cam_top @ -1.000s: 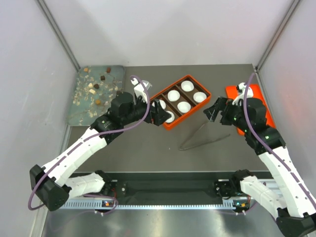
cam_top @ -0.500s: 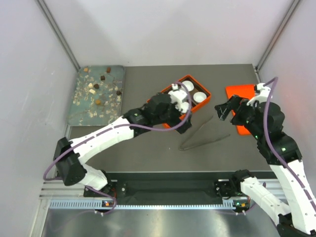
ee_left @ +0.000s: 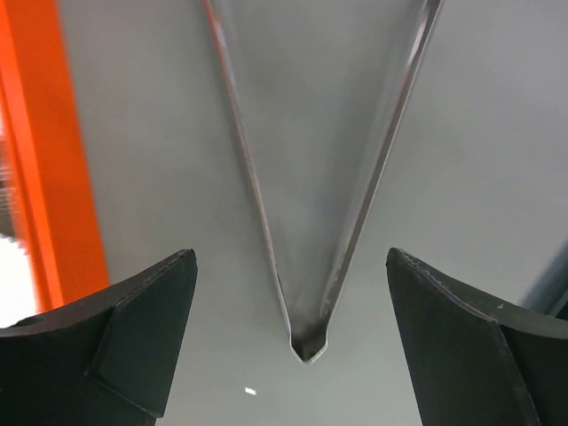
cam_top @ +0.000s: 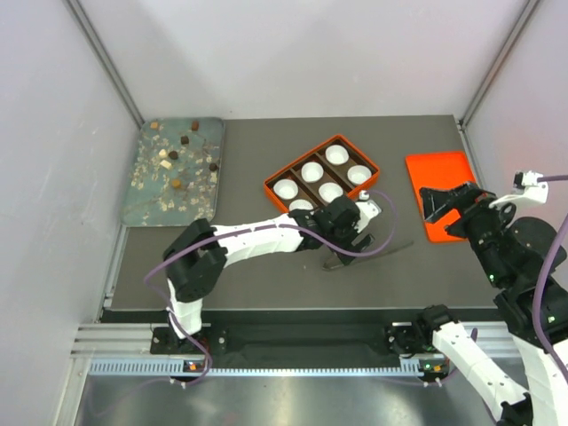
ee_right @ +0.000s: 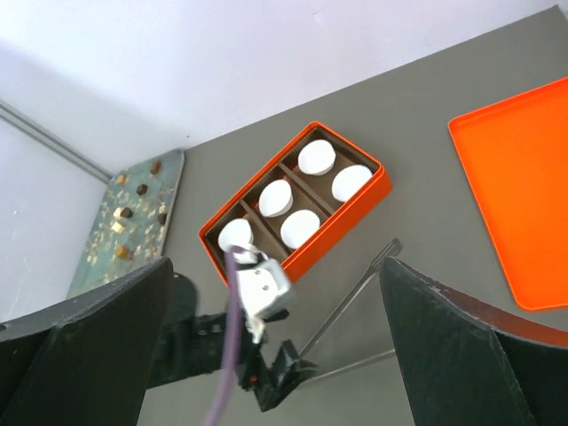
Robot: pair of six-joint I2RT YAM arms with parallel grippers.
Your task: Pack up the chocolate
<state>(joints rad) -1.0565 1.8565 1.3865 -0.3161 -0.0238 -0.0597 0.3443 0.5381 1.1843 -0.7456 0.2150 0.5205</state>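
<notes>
Pickup step, apparently: left gripper (ee_left: 288, 293) jaws, released, straddle thin metal tongs (ee_left: 304, 342) beside orange compartmented box (ee_right: 342, 229); right gripper (ee_right: 275, 302) jaws released. Small brown chocolate lumps (cam_top: 174, 154) lie well left of it. Next move likely needs clenching.

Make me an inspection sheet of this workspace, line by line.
Surface: dark grey table, no spills seen.
Job's things: chocolate loose on the patterned tray, far left; orange box holds six white paper cups, no chocolate seen in them.
Clutter: metal tongs lying near the box; flat orange lid at right.
Grippers: left gripper open, straddling the tongs' closed end without touching; right gripper open over the lid, holding nothing.
Cables: purple cable loops off the left wrist over the tongs; a second on the right arm.
Surroundings: pale enclosure walls; metal rail at the near edge.
</notes>
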